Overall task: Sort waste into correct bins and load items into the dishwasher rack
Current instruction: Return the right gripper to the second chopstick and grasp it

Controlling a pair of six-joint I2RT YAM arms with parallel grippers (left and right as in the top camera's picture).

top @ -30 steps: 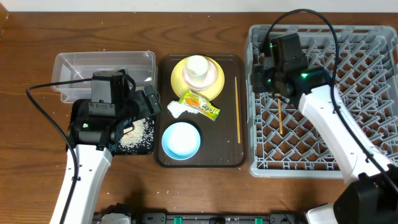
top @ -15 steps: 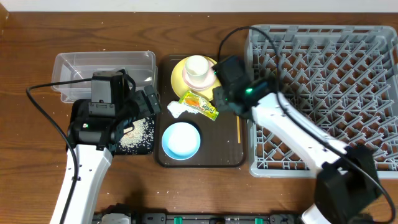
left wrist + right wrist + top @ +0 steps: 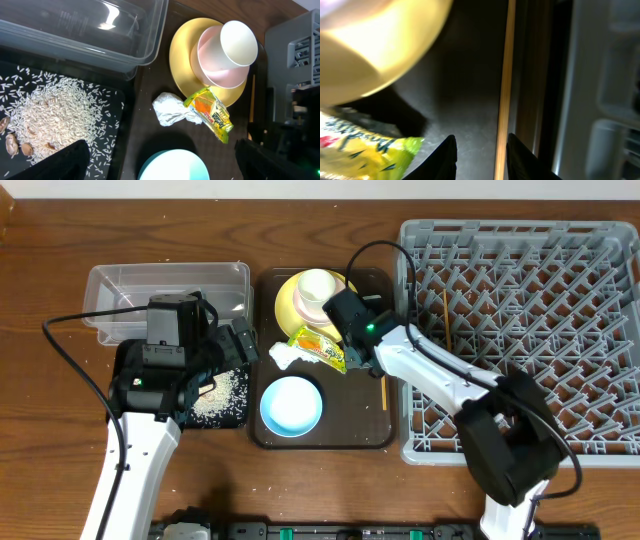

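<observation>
1. The right gripper [image 3: 482,160] hangs low over the brown tray [image 3: 460,90]. Its jaws are narrowly parted and hold nothing.
2. A wooden chopstick [image 3: 504,90] lies flat on the tray and runs up between the two fingertips, closer to one of them, with a gap showing on the other side.
3. Just beside that gripper are the yellow-green snack wrapper [image 3: 365,150] and the rim of the yellow plate [image 3: 375,50]. The grey dishwasher rack [image 3: 600,75] stands along the tray's right edge.
4. A second chopstick [image 3: 445,320] lies inside the rack, near its tray-side wall.
5. The left gripper [image 3: 161,147] is spread wide and empty, above the edge of the black tray [image 3: 107,100].
6. The rice [image 3: 50,120] lies heaped in that black tray, and the clear tub [image 3: 90,30] sits just beyond it.
7. On the brown tray, the crumpled tissue [image 3: 170,110] touches the wrapper. The white cup [image 3: 239,42] sits in the pink bowl [image 3: 215,70] on the plate, and the light blue bowl [image 3: 172,167] stands apart from them.
</observation>
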